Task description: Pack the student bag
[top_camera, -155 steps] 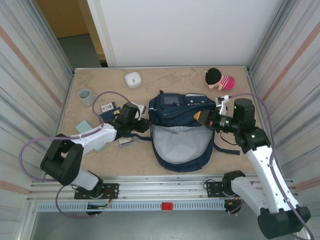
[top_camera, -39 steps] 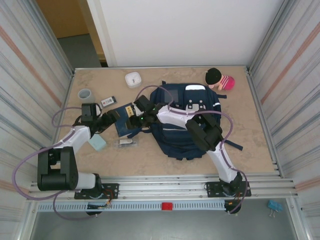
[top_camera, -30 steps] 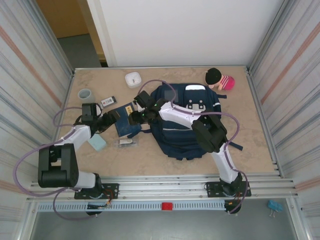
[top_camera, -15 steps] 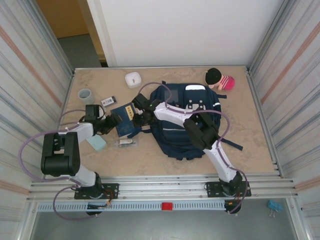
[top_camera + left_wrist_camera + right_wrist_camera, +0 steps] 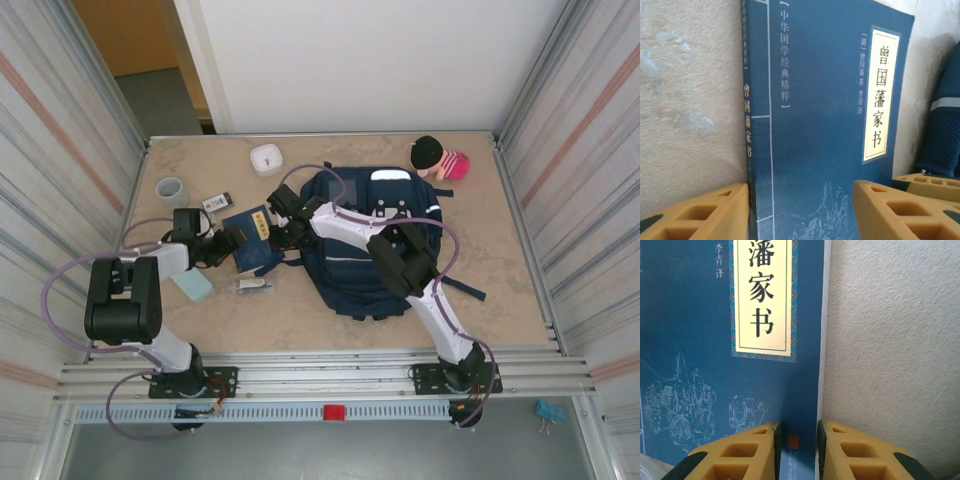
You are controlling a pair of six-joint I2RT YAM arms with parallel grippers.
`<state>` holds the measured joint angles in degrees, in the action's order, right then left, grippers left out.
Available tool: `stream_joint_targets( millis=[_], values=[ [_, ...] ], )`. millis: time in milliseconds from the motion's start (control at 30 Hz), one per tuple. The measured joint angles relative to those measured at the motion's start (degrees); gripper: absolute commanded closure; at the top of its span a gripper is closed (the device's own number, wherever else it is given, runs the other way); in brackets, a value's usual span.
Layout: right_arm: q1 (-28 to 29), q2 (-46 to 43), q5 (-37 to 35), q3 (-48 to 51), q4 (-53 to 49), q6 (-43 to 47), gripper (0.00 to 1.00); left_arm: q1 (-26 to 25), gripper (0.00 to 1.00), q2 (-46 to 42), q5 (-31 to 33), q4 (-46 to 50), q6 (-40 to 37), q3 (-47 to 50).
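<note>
The large navy-blue fabric backpack with thin white stripes (image 5: pixel 350 282) lies flat in the middle of the beige stone-patterned surface (image 5: pixel 330 320). Its white buckle patch is toward 12 o'clock and its dark straps trail off toward 4 o'clock.

Both tools are at its 9 o'clock side, over a small navy-blue paperback book with a cream title label (image 5: pixel 252 247) that lies just beside the bag.

The right tool (image 5: pixel 272 228) reaches across the bag's top and points down at the book's 3 o'clock edge, close to the bag's side. In the right wrist view its yellow pads (image 5: pixel 740 450) are nearly together. The book's edge (image 5: pixel 690 340) lies in the slim gap between them; whether they press on it I cannot tell.

The left tool (image 5: pixel 222 243) is at the book's 9 o'clock edge, with the book between it and the bag. In the left wrist view its pads (image 5: pixel 710 212) stand wide apart, grasping nothing. The spine (image 5: pixel 815 125) runs between them and a striped corner of the bag (image 5: pixel 947 125) shows at 3 o'clock.

A pink and black plush toy (image 5: pixel 440 157) sits at the bag's 1 o'clock.
</note>
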<state>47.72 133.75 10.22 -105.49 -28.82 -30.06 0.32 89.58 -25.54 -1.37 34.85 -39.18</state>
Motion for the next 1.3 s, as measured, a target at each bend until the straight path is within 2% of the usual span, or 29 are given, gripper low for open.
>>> stream_joint_targets(
  millis=[333,900,1300],
  values=[
    [-1.27,-0.74,2.95,1.90,1.77,-2.38,0.78,-1.38,0.42,-9.14,-2.45,0.35,0.48,-0.20],
    [-1.75,-1.14,3.54,3.41,3.65,-4.04,0.86,-1.29,0.39,-2.51,1.81,1.14,0.31,-0.20],
    [-1.42,-1.14,3.76,4.85,7.96,-5.46,0.87,-0.85,0.37,-3.69,5.75,6.19,-1.25,-0.20]
  ],
)
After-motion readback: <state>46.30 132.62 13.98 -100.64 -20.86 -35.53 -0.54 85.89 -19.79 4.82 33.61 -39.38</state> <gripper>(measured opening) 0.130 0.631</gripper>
